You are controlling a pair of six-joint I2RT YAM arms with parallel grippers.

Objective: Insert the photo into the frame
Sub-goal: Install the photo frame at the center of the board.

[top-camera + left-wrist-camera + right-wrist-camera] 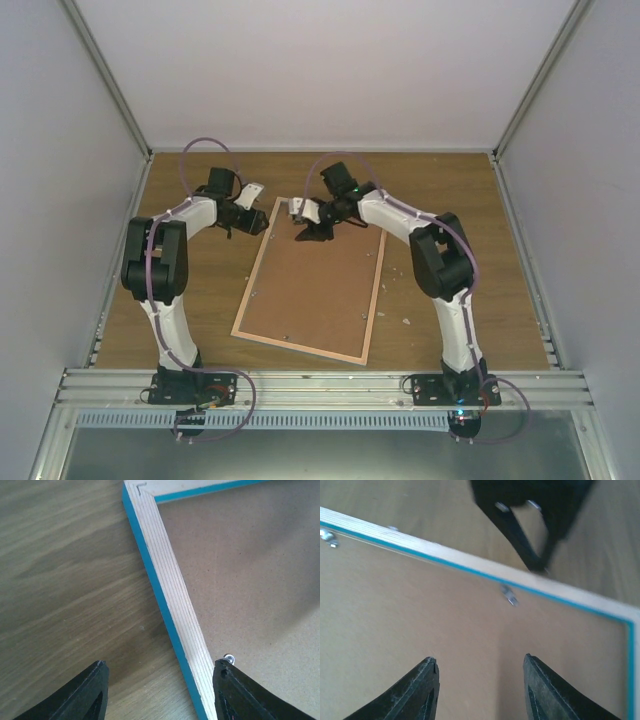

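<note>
The frame [246,298] lies face down on the table, its brown backing board [315,285] up and its teal edge showing. The photo is out of view. My left gripper [260,226] is at the frame's far left corner. In the left wrist view this gripper [161,664] is open and straddles the light wood rail [170,590], one finger over the table and one over the board by a metal tab [229,657]. My right gripper [312,235] hangs over the board's far end. In the right wrist view it [480,659] is open with nothing between its fingers.
Small metal tabs [509,595] sit along the inner edge of the frame rail [445,550]. The left gripper's dark fingers [522,535] show beyond that rail in the right wrist view. Small white specks [406,320] lie on the wooden table right of the frame. Grey walls enclose the table.
</note>
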